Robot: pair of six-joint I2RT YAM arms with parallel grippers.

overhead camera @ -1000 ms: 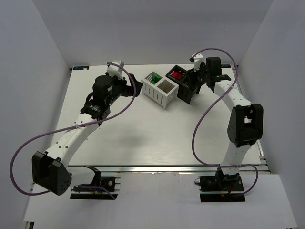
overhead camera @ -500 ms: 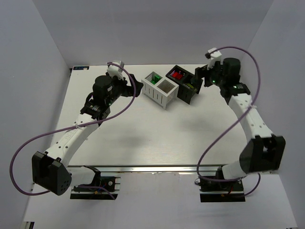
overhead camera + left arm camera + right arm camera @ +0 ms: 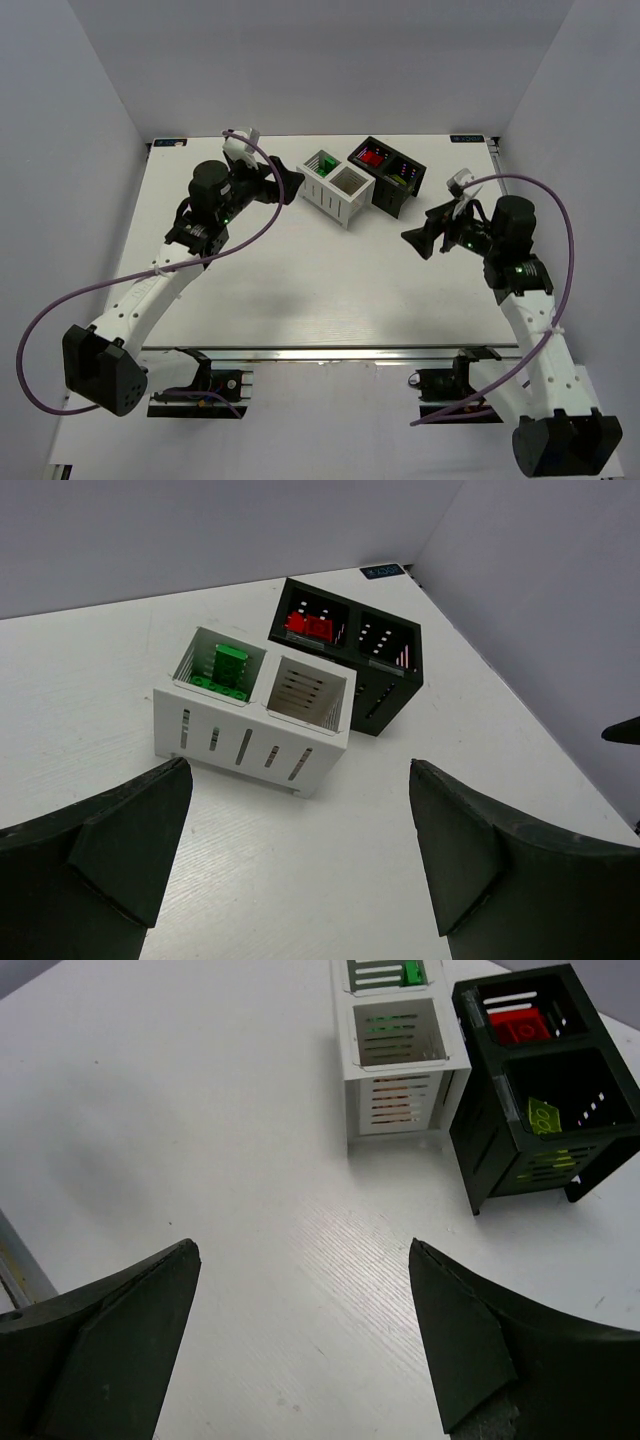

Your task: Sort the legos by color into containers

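The white bin [image 3: 338, 188] and the black bin [image 3: 388, 173] stand side by side at the back of the table. Green legos [image 3: 226, 666] fill the white bin's left cell; its other cell looks bare. Red legos [image 3: 310, 625] lie in the black bin's [image 3: 370, 670] left cell, and a yellow-green lego [image 3: 545, 1117] rests in its other cell. My left gripper [image 3: 290, 180] hovers open just left of the white bin [image 3: 250, 742]. My right gripper [image 3: 414, 240] is open over bare table in front of the black bin [image 3: 545, 1150], holding nothing.
The white tabletop [image 3: 300, 280] is ringed by grey walls on three sides. The arm bases sit on a metal rail [image 3: 330, 352] at the near edge. Purple cables loop off both arms.
My right arm has pulled back from the black bin toward the near right, and its jaws have opened fully. The left arm has barely shifted.
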